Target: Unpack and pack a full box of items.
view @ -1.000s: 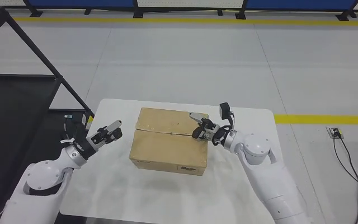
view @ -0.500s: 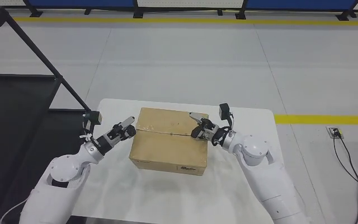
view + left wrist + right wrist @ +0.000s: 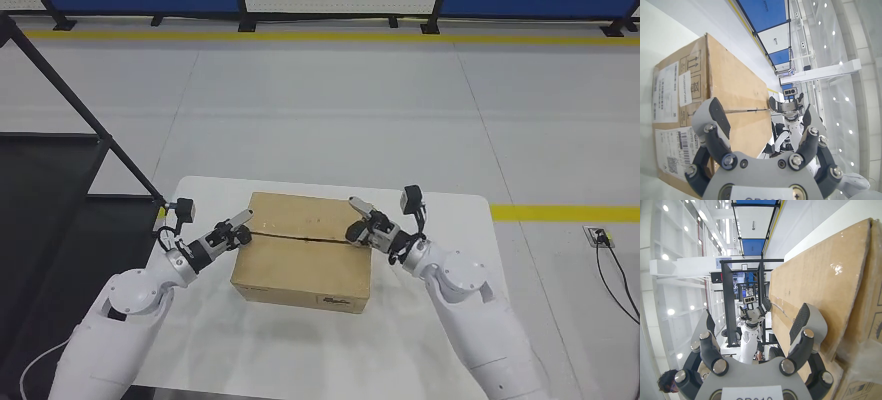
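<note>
While it sits closed, the box (image 3: 300, 262) hides its contents.

Looks along the shut box (image 3: 810, 275) past the right gripper (image 3: 756, 311), spread wide, one pad (image 3: 799, 319) over the near edge by the seam (image 3: 780, 309). Meets the left gripper (image 3: 754, 307) at the seam's far end, also spread.
</note>
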